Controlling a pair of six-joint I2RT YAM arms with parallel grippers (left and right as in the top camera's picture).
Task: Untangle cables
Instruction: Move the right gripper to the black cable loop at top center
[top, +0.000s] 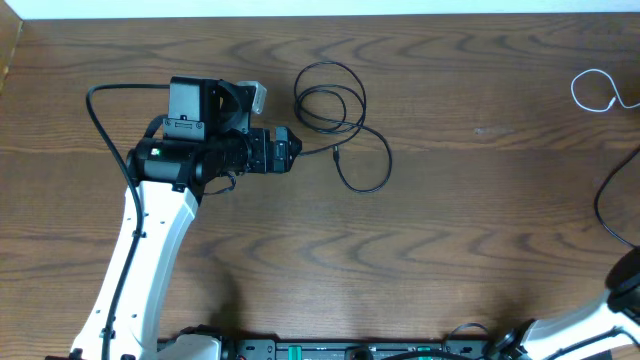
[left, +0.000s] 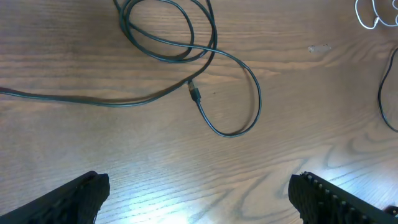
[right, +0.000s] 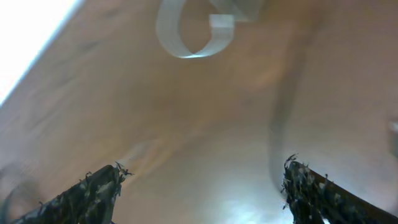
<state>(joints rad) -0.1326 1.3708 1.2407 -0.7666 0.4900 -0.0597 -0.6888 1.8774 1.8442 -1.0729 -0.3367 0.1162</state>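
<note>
Three cables: two black and one white are lying on the table (top: 450, 250), and none is crossing another as far as the views are showing.
Coil: the near black cable (left: 214, 53) is lying looped over itself just ahead of the left gripper (left: 199, 180). Its plug end (left: 194, 92) is resting beside the lower bend, and one strand is running off to the left.
Left side: the left gripper is hovering high with its fingers spread wide and nothing between them, probably lining up on a strand.
Right side: the right gripper (right: 204, 168) is also standing parted and empty, looking down on the white cable (right: 166, 31) in a blurred view.
Right edge: the second black cable (top: 598, 205) is curving in, well apart from the coil.
In the way: nothing is blocking the coil, though its own crossings are looking like the snag, since pulling the wrong strand could tighten them.
</note>
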